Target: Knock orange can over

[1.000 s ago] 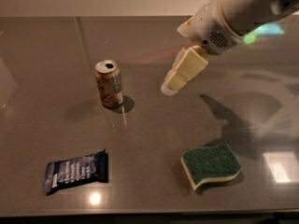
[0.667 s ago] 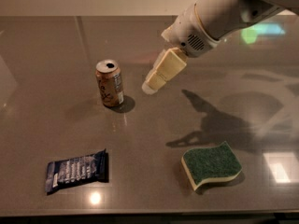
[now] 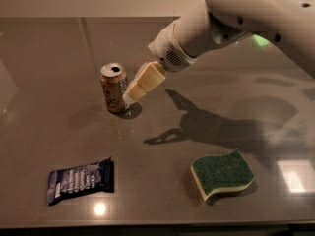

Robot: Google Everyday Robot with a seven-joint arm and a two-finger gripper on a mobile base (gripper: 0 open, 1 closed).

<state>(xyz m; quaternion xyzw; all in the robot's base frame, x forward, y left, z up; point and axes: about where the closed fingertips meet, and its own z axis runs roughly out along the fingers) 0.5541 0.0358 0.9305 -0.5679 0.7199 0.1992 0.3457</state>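
Note:
The orange can (image 3: 113, 88) stands upright on the grey table, left of centre. It has an orange-tan body with dark markings and a silver top with a pull-tab hole. My gripper (image 3: 132, 95) comes in from the upper right on a white arm. Its cream fingertips are in front of the can's right edge in the view, well above the table, not touching it.
A dark blue snack packet (image 3: 80, 180) lies flat at the front left. A green and yellow sponge (image 3: 222, 173) lies at the front right. The arm's shadow falls across the table to the right of the can. The table's front edge runs along the bottom.
My gripper has moved left and down toward the can, from well to its right to near it, not yet against its side. The can still stands upright in the same place.

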